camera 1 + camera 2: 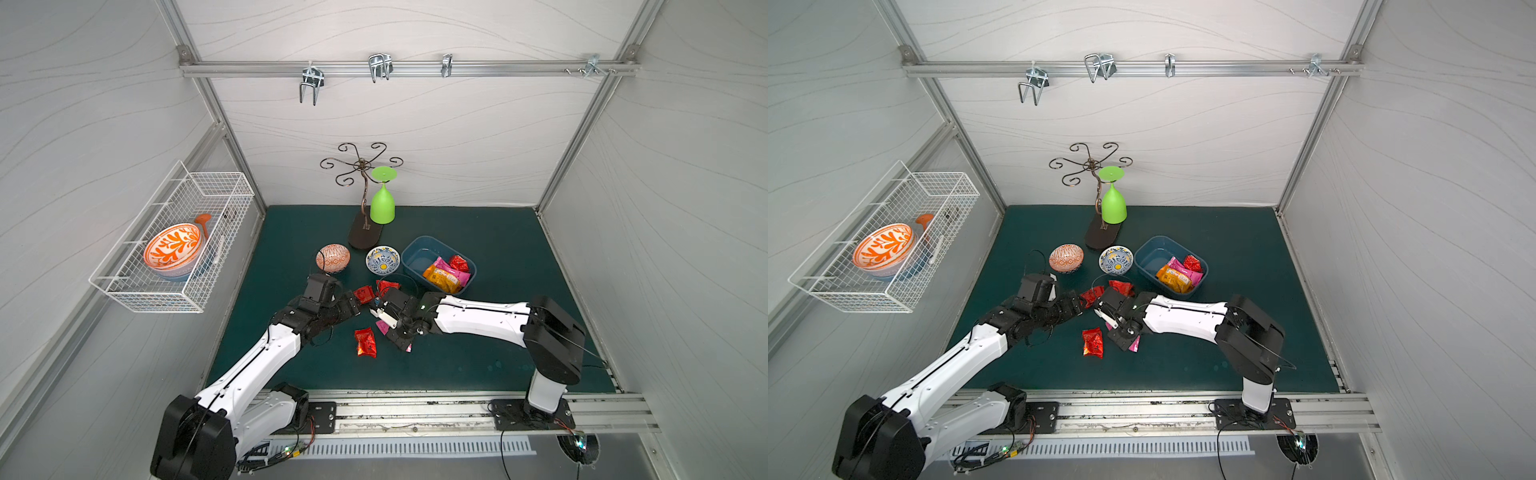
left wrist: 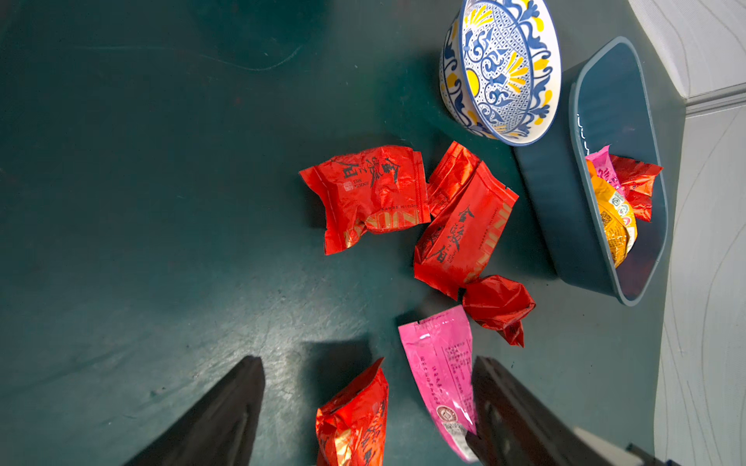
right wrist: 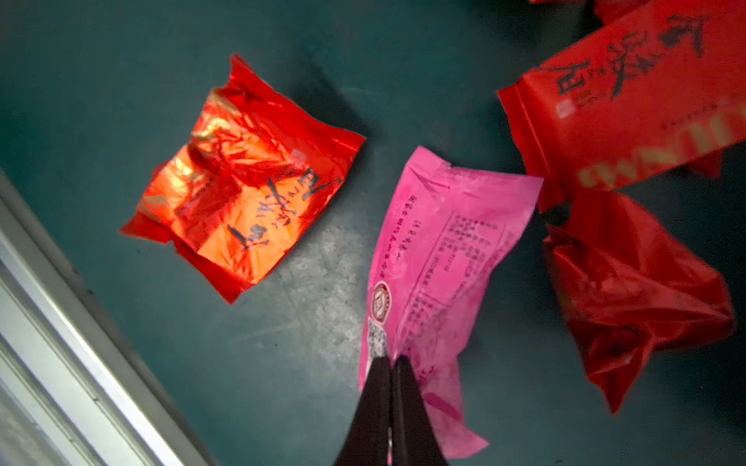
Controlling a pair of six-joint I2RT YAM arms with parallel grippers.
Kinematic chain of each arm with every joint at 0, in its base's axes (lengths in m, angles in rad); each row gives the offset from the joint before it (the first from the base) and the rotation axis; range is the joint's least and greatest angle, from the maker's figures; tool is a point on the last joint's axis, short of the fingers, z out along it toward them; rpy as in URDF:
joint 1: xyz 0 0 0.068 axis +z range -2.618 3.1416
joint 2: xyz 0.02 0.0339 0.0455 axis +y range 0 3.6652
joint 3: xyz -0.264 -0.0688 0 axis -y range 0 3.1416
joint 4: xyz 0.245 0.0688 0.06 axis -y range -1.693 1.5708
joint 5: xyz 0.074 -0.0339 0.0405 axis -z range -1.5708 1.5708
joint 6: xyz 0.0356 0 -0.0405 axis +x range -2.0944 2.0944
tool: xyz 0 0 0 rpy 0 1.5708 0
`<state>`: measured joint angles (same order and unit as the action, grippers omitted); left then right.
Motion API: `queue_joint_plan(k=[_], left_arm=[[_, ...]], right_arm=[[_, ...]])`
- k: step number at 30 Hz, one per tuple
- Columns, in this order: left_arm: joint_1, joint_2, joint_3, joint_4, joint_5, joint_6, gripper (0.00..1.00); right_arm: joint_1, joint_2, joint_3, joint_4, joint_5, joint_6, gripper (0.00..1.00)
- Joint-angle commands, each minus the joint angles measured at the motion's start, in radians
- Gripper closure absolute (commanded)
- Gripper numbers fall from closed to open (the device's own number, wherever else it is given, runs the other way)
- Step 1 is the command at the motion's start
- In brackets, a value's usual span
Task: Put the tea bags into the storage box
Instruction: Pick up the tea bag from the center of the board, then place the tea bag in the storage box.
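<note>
Right wrist, right gripper [image 3: 390,359] apparently pinching crinkly magenta sachet [image 3: 440,250], left gripper [image 2: 367,359] spread wide

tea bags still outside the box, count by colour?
red tea bags: 5, one half tucked under another
pink tea bag: 1, pinched in the shut right tool
Total: 6 in view outside the box
</note>
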<state>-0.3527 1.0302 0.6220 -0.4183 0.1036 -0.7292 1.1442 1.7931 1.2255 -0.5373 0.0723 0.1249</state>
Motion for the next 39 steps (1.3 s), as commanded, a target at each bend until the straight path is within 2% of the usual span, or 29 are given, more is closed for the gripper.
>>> queue_joint_plan(k=[1,8,12,17,21,26,31,39], left_arm=[[0.001,-0.010,0.002,0.005,-0.017,0.019,0.15],[0.001,-0.017,-0.004,0.003,-0.022,0.017,0.15],[0.001,-0.016,-0.004,0.003,-0.021,0.017,0.15],[0.000,-0.012,-0.005,0.011,-0.009,0.013,0.15],[0.001,-0.005,-0.002,0.010,0.004,0.016,0.15],[0.001,-0.004,-0.001,0.013,0.013,0.014,0.15],[0.001,-0.003,0.001,0.010,0.021,0.012,0.15],[0.001,0.004,0.008,0.004,0.018,0.013,0.15]], right_arm=[[0.005,0.023,-0.001,-0.027,-0.002,-0.002,1.00],[0.005,-0.010,0.000,-0.038,-0.031,0.000,1.00],[0.005,-0.098,0.003,-0.040,-0.083,0.000,1.00],[-0.020,-0.212,0.026,-0.066,-0.064,-0.033,1.00],[-0.093,-0.282,0.038,-0.100,-0.035,-0.101,1.00],[-0.263,-0.320,0.052,-0.115,-0.031,-0.227,1.00],[-0.418,-0.274,0.112,-0.105,-0.052,-0.364,1.00],[-0.509,-0.075,0.264,-0.109,-0.037,-0.477,1.00]])
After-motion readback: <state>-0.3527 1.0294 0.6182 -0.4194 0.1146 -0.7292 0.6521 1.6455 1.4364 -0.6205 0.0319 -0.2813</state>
